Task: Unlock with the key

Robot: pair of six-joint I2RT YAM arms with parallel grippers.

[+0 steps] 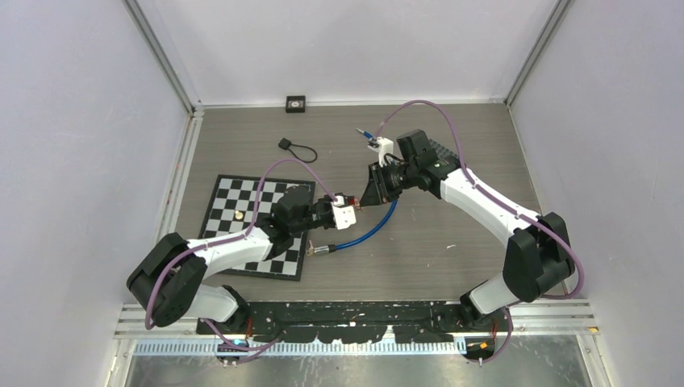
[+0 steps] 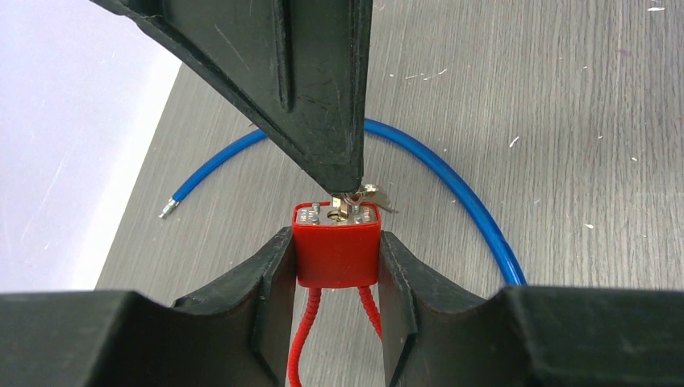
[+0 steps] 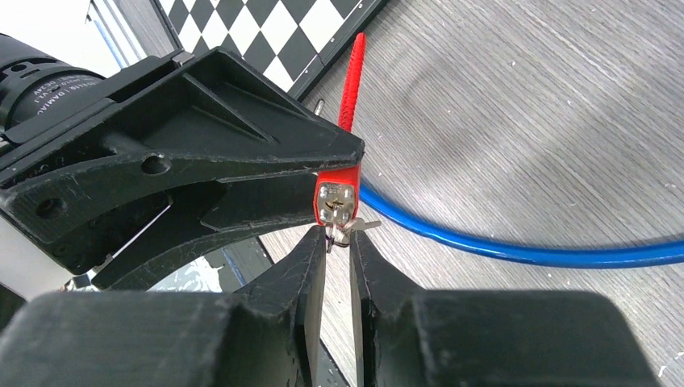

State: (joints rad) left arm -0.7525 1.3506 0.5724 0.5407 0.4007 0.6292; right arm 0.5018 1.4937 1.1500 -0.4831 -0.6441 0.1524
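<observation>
Top view, L to R: the chequered board (image 1: pixel 230 197) is lying at 9 o'clock of table ctr, w/ a small gold piece (image 1: pixel 239 215) sitting on it. Just at 3 o'clock of the board, your left gripper (image 2: pixel 337 242) is clamping the red padlock (image 2: pixel 336 262) by its two sides. Its jaws are standing partway in, pads flat on the lock body, and the red cable shackle (image 2: pixel 302 339) is trailing back between the fingers. The key (image 2: pixel 371 193) is sitting in the lock's end face, which is pointing toward 2 o'clock. There your right gripper (image 3: pixel 337 242) is meeting it, jaws only a narrow slit apart w/ the key's head between the tips. Can't tell if the pads are actually pressing on it. A blue cable (image 1: pixel 371 230) is curving on the table at 5 o'clock of the lock.
</observation>
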